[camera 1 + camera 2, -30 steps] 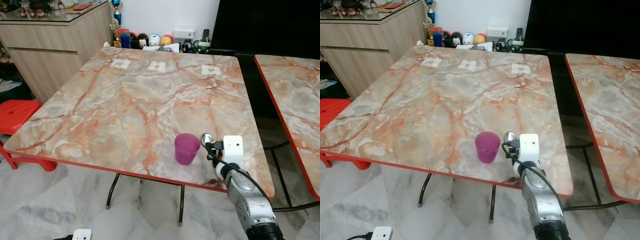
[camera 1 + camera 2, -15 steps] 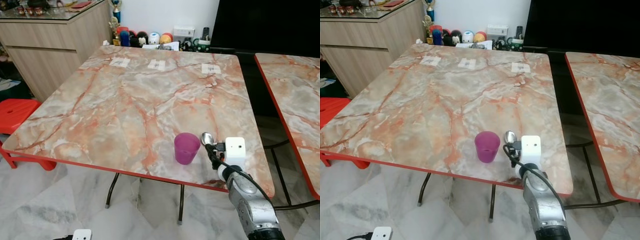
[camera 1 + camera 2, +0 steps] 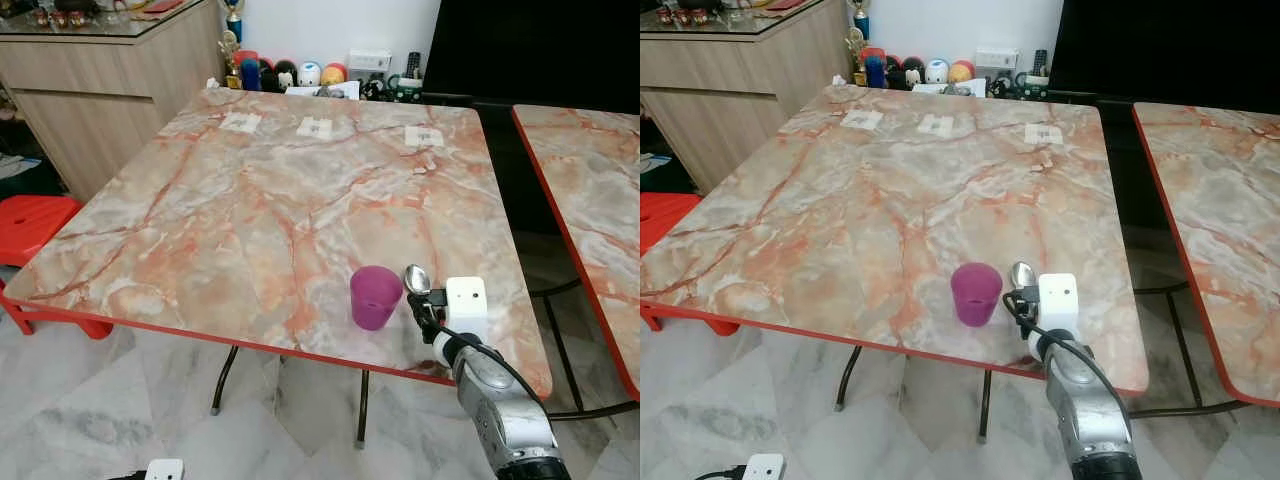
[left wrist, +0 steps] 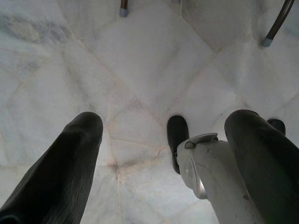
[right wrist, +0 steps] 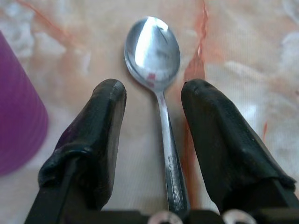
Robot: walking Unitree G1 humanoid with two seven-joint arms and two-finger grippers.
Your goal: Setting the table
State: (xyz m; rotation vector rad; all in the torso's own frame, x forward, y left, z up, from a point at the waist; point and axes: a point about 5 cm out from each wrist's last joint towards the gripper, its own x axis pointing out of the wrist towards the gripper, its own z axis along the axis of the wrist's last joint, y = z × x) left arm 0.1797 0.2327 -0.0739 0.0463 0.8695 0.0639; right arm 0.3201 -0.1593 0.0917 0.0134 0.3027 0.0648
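Polished steel, the small shiny teaspoon (image 5: 161,121) lies flat on the marble-patterned table (image 3: 250,210) beside the purple plastic cup (image 3: 375,296), between the right gripper's (image 5: 154,95) parted fingers, likely light, stiff, slippery, best pinched mid-handle.

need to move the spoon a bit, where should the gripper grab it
Grip the spoon by its thin straight handle, just behind the bowl, coming from the table's near edge as the right gripper does now. It lies flat, bowl pointing away, with open fingers on both sides of the handle. The purple cup stands close on its left, so keep the fingers narrow.
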